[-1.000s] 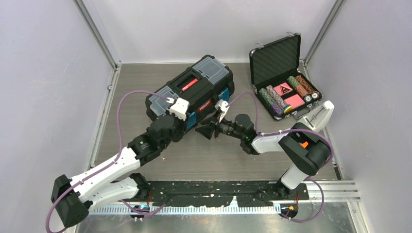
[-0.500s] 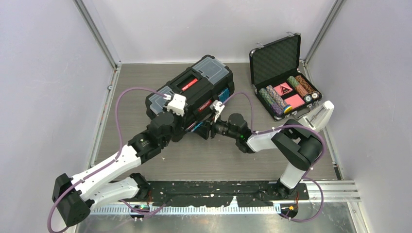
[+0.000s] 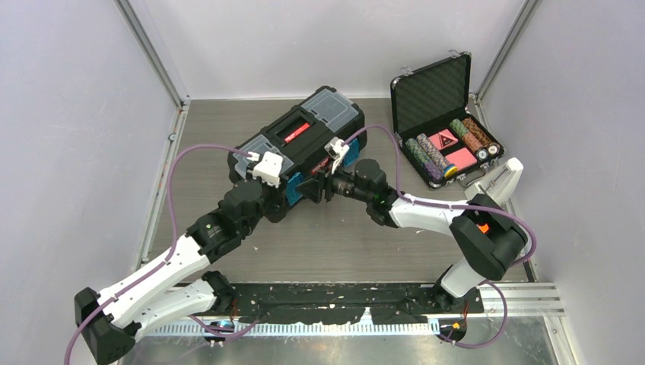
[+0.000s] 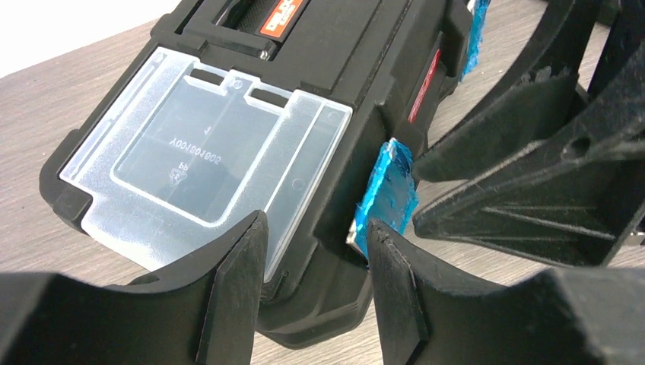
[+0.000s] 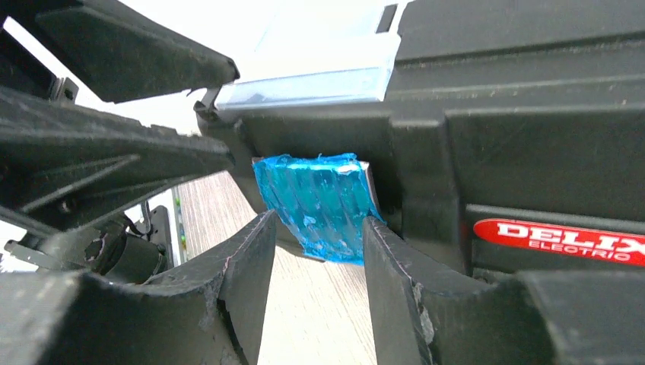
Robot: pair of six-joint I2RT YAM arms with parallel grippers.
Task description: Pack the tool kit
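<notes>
One toolbox point(image 3: 300, 141) on grey wood-grain table point(image 3: 342, 247), pale walls point(image 3: 68, 114) around

The left claw point(image 3: 283, 195) and right claw point(image 3: 301, 188) crowd the toolbox point(image 3: 304, 131).

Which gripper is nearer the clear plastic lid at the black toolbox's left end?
Left. The left gripper hangs at the near corner of the clear plastic lid; the right gripper is farther along the black plastic toolbox, at the blue plastic latch.
</notes>
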